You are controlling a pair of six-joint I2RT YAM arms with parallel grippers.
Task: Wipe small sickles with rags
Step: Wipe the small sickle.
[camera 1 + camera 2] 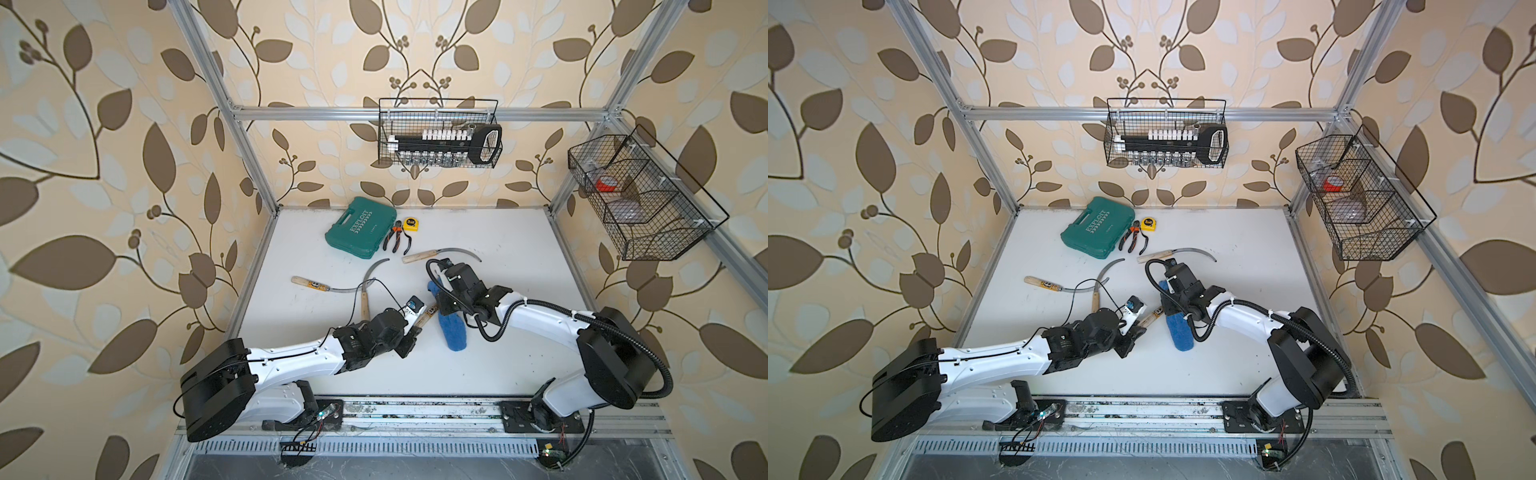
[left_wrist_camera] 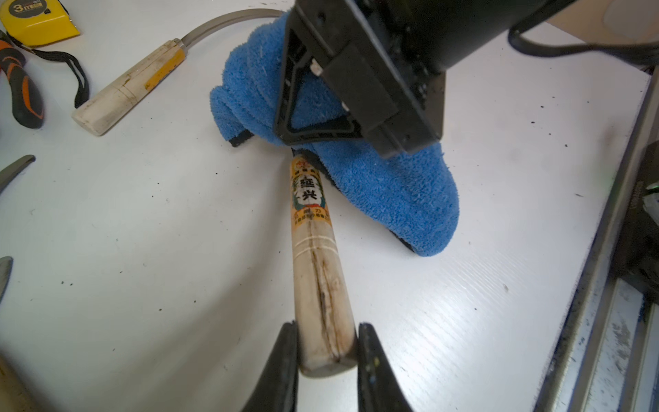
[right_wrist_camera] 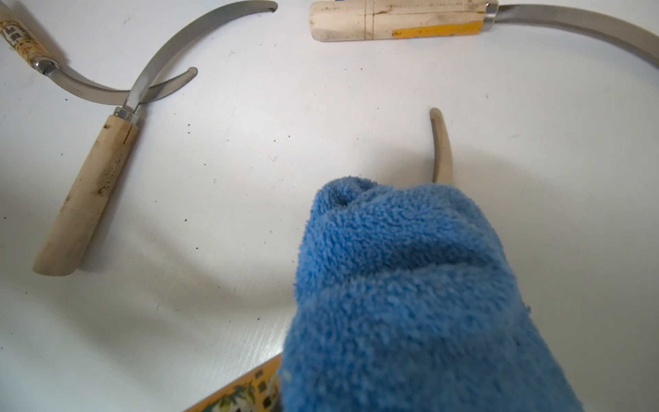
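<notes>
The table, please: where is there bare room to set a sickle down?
Bare: the table nearer than the blue cloth, and the far right corner beyond the lone sickle. Crowded: the middle, around the crossed sickles.

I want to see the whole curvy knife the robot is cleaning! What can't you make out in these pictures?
- Held sickle: the blue rag wraps its blade in both wrist views; only the tip shows.
- Right gripper: its fingers are buried behind the rag in the right wrist view.
- Side wire basket: contents too small through the mesh in both top views.
</notes>
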